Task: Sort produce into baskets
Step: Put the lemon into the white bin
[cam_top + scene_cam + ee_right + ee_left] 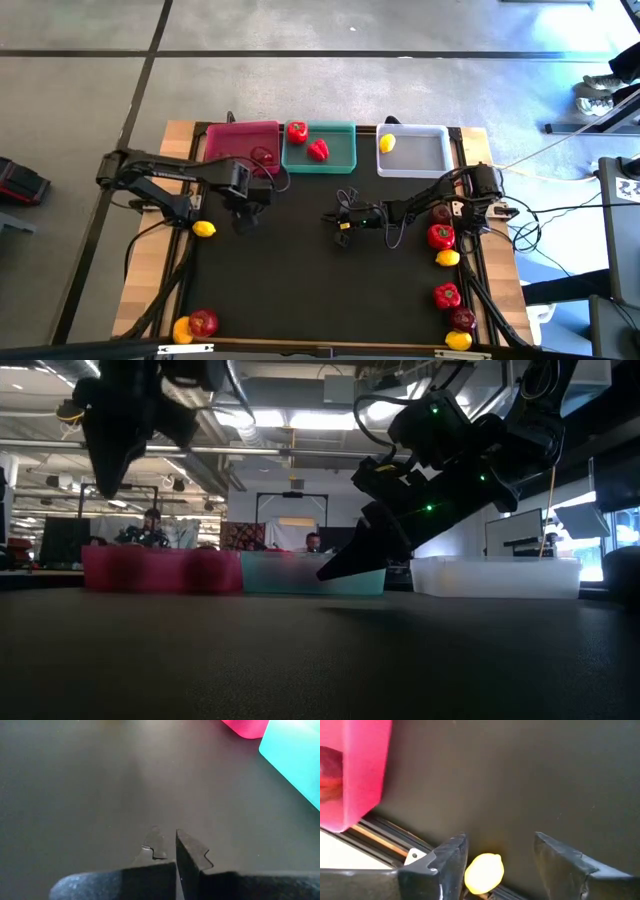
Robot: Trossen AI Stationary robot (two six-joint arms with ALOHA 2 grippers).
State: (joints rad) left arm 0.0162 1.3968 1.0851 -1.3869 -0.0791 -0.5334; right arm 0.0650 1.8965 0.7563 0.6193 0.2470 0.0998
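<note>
On baskets [242,140] and produce [204,229], no legible writing

Two dark, matte-black jointed arms trailing looped black cables, the right arm [450,450] lit by small green indicator lights, each ending in an end effector of two flat, notched black fingers [192,851] on a broad black wrist block.

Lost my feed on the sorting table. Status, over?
Left gripper open above the table, lemon just beyond. Right gripper shut, empty, mid-table. Pink basket behind. Nothing blocking.
</note>
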